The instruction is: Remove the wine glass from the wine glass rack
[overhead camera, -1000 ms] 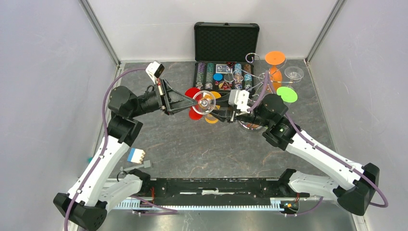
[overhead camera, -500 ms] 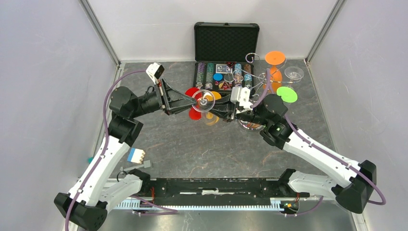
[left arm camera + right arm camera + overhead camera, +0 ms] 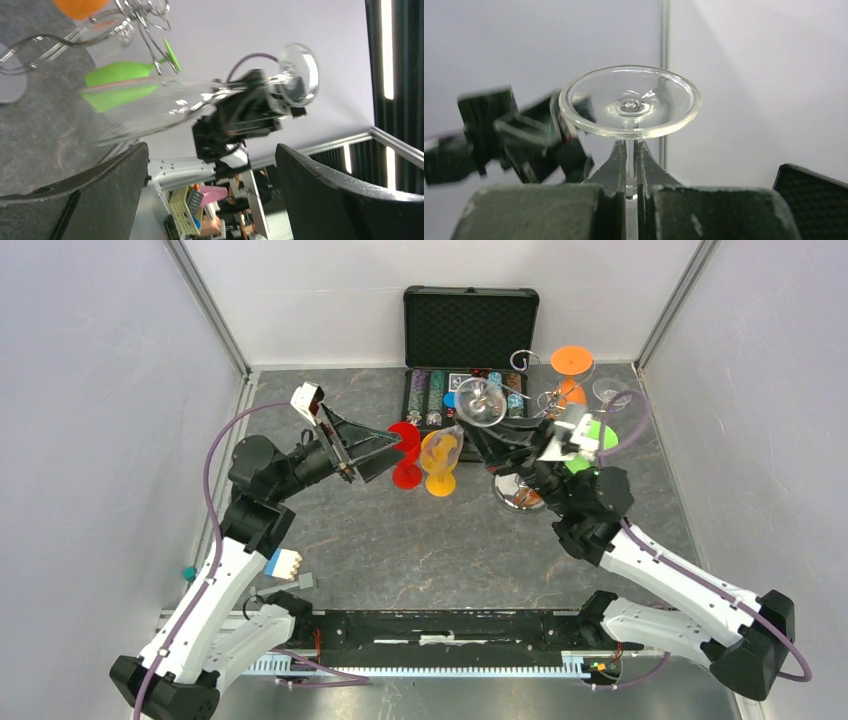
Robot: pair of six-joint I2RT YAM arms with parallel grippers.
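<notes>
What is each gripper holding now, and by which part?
The right gripper is shut on the clear wine glass, pinching its stem just below the foot. The left gripper is open and holds nothing.

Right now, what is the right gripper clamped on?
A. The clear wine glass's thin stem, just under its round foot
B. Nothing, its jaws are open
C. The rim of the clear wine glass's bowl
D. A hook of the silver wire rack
A: in the right wrist view the right gripper has its dark fingers shut on the thin stem of the clear wine glass, with the round foot free beyond their tips.
</notes>
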